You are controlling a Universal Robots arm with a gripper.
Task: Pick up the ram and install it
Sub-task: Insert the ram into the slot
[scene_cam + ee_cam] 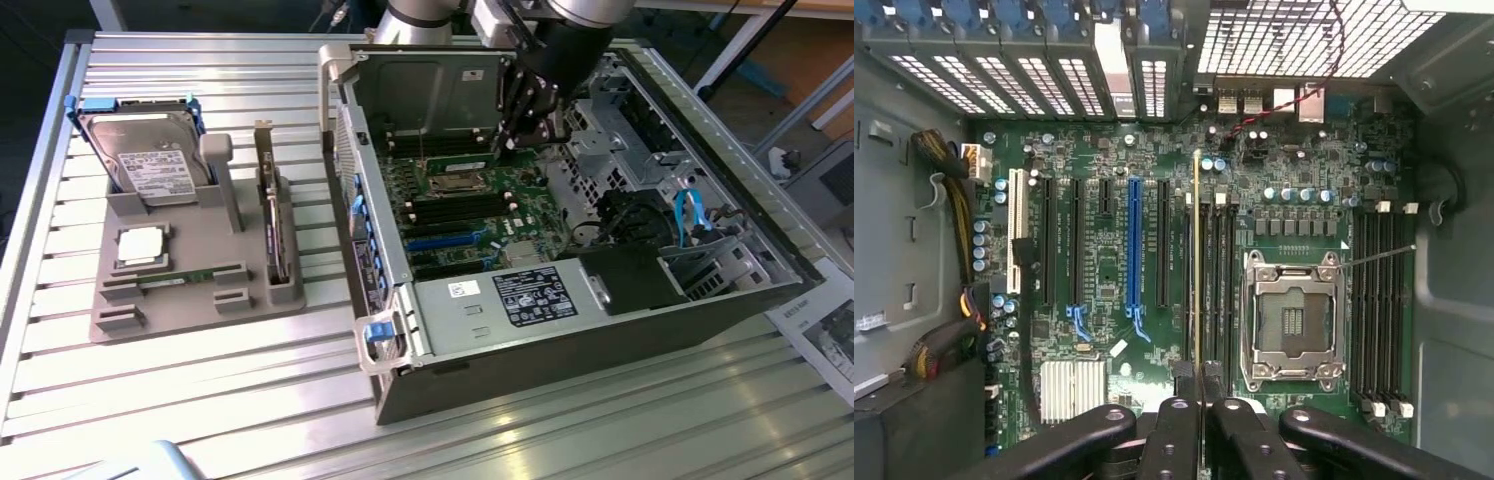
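The thin, rigid ram (1197, 260), seen edge-on, is pinched between the jaws inside the open metal case (441, 80), just above the long black slots (1226, 290) beside the square processor socket (1292, 320). The installing step is judged to be in hand; exact lining-up of its edge with one narrow slot is called for.

**Where everything sits right now**

The open case (561, 350) lies on the table (200, 400), on the exterior view's right. The holder block (200, 290) sits to its left, apart from it. The hard drive (147, 160) is at the block's far end, with the processor chip (142, 247) in front of it. The expansion card (274, 235) runs along the case-side edge. Inside the case, the hand (1199, 385) grips the ram (1197, 260) over the motherboard (1104, 270), just beside the CPU socket (1292, 318).
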